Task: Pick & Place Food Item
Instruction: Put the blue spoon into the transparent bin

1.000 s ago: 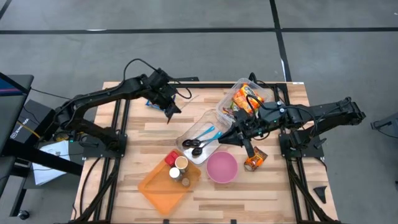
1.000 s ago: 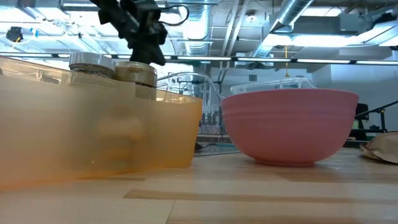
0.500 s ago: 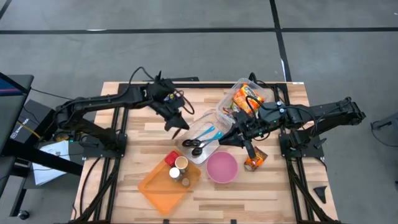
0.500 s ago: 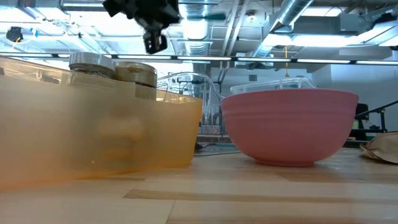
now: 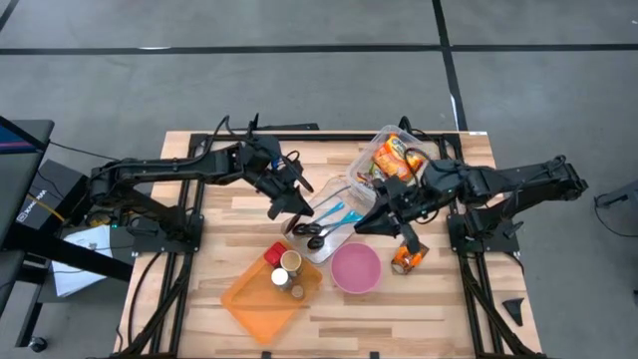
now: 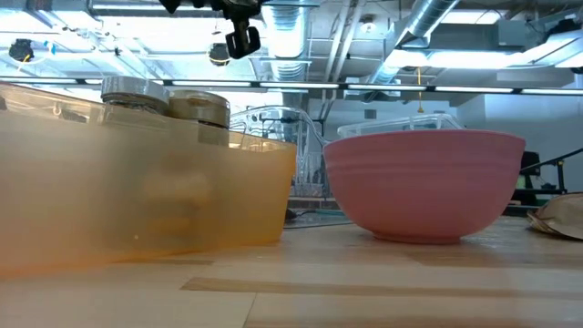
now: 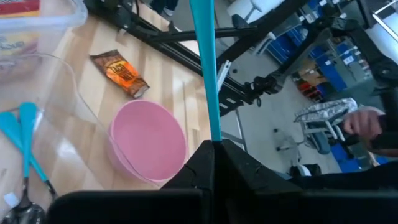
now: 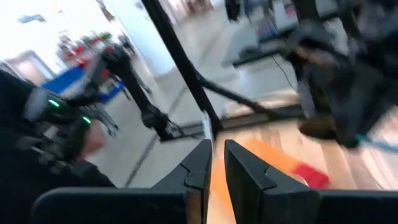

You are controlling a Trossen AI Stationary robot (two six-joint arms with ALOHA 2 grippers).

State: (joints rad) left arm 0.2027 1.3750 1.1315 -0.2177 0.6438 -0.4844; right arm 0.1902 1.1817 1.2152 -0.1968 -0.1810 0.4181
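My left gripper (image 5: 292,206) hangs above the table's middle, beside the left end of a clear tub (image 5: 351,189), and is shut on a thin teal stick (image 7: 207,74). Inside the tub lie black spoons with teal handles (image 5: 337,210). High above the tub's right corner, my right gripper (image 5: 371,221) is slightly open and empty. An orange snack packet (image 5: 409,255) lies flat on the table to the right of a pink bowl (image 5: 356,268). More packets (image 5: 394,158) fill a second clear tub at the far right. My left gripper pinches the teal stick's lower end (image 7: 213,134) between its two fingers. The stick runs straight on past the fingertips, clear of the table. My right gripper has nothing between its fingers. The fingers come nearly level from the table's right. The tub's bottom stays on the table.
An orange tray (image 5: 261,299) with jars and a red item stands near the front edge, left of the pink bowl. In the low view the tray (image 6: 137,200) and bowl (image 6: 424,182) fill the foreground. A person's hand (image 7: 364,121) shows beyond the table.
My left gripper has swung from the table's far left part toward the right and near side, up to the clear tub's left end. It rose a little, turned and tipped up toward level. It stayed shut.
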